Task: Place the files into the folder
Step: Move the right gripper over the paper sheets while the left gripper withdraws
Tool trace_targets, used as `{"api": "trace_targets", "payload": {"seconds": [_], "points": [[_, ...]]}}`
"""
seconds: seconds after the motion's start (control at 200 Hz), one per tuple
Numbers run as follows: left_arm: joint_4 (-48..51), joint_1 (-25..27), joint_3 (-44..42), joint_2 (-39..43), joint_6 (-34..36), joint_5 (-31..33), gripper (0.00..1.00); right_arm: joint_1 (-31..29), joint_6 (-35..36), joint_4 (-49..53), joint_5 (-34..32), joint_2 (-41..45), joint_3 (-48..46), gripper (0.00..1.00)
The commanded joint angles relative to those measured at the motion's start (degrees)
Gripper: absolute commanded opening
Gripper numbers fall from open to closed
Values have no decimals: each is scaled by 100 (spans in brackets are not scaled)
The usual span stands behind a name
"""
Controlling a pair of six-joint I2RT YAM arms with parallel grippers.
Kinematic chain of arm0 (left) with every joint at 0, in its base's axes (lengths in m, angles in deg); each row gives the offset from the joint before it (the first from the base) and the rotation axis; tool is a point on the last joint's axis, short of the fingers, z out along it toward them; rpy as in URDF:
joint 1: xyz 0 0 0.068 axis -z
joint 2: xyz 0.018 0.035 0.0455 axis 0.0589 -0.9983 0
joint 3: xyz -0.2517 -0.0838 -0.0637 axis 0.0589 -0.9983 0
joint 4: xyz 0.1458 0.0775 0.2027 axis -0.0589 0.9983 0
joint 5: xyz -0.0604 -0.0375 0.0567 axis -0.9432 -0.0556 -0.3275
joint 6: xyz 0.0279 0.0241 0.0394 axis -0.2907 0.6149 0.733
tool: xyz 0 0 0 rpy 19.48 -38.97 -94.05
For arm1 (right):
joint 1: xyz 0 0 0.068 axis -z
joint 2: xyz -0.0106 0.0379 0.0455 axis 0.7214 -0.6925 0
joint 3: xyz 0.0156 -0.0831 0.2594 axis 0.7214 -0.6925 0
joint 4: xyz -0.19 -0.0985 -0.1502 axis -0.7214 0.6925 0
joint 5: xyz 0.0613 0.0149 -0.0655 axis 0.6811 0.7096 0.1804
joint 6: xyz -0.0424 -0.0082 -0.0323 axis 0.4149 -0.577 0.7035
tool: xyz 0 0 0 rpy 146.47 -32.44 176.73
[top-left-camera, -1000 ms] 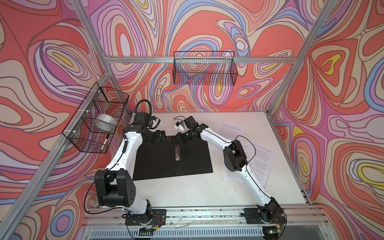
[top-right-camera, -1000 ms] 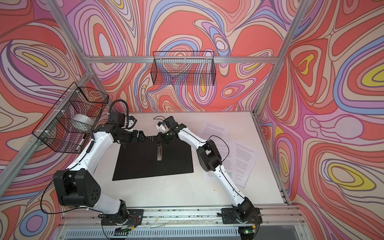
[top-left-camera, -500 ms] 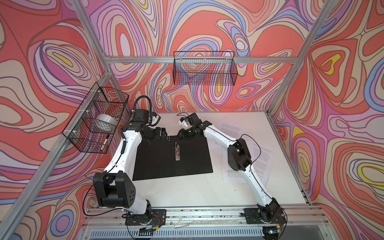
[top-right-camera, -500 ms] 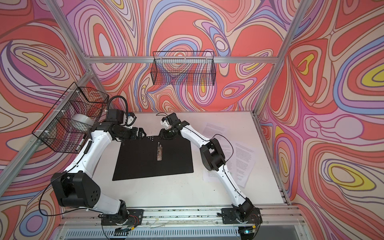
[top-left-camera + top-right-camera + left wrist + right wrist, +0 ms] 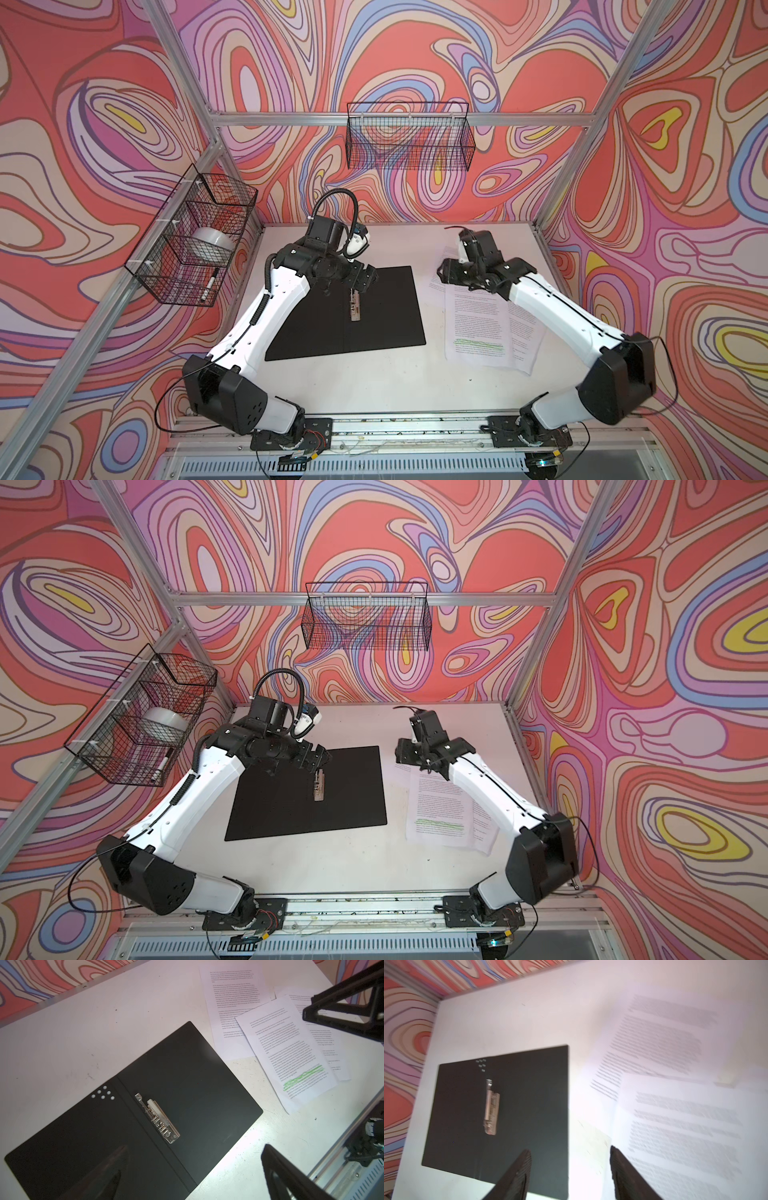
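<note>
The folder (image 5: pixel 386 316) (image 5: pixel 353 796) lies open on the table, black inside up, its metal spine clip (image 5: pixel 354 307) (image 5: pixel 158 1119) in the middle. Right of it the files (image 5: pixel 478 328) (image 5: pixel 440 812) lie loosely overlapped, the top sheet with green highlighted lines (image 5: pixel 303 1076). My left gripper (image 5: pixel 363 279) (image 5: pixel 195 1147) hovers open above the folder's far edge near the clip, holding nothing. My right gripper (image 5: pixel 444 272) (image 5: pixel 570 1149) hangs open over the far end of the files, between the folder (image 5: pixel 529 1095) and the sheets (image 5: pixel 675 1126), also holding nothing.
A wire basket (image 5: pixel 409 137) hangs on the back wall. A second wire basket (image 5: pixel 195 237) on the left wall holds a tape roll (image 5: pixel 210 245) and a marker (image 5: pixel 210 284). An aluminium rail (image 5: pixel 415 424) with both arm bases runs along the table's front.
My right gripper has swung from the folder's far edge near the clip rightward to above the files, and its jaws have opened. The left gripper has widened slightly and stayed by the folder.
</note>
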Motion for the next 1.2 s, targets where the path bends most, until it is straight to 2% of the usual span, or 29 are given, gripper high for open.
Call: {"api": "trace_targets", "payload": {"seconds": [0.0, 0.11, 0.245, 0.361, 0.496, 0.746, 0.866, 0.962, 1.077, 1.192], "points": [[307, 236, 148, -150, 79, -181, 100, 484, -321, 548, -392, 883, -749, 67], [335, 445, 110, -281, 101, -280, 100, 1096, -286, 1002, -382, 1407, -1177, 72], [322, 631, 183, -618, -79, -544, 100, 1815, -156, 1127, -298, 1680, -1695, 74], [453, 799, 475, -1015, -192, -698, 100, 2491, 12, 906, 144, 1581, -2009, 74], [502, 975, 835, -1464, -414, -693, 100, 2871, -21, 674, 391, 1128, -1944, 76], [205, 1287, 1359, -2358, -1024, -1009, 100, 3233, 47, 71, 271, 241, -1889, 76], [342, 1448, 1674, -2786, -1030, -1126, 100, 3289, -4, -76, 514, -20, -1844, 75], [201, 1479, 1621, -2907, -1075, -1192, 100, 3289, 12, -114, 841, -156, -1763, 74], [51, 1513, 1620, -2994, -1156, -1068, 100, 3289, 97, -23, 659, -222, -1628, 74], [271, 1597, 1864, -3163, -1166, -1012, 100, 3285, 226, 2, 818, -310, -1542, 74]]}}
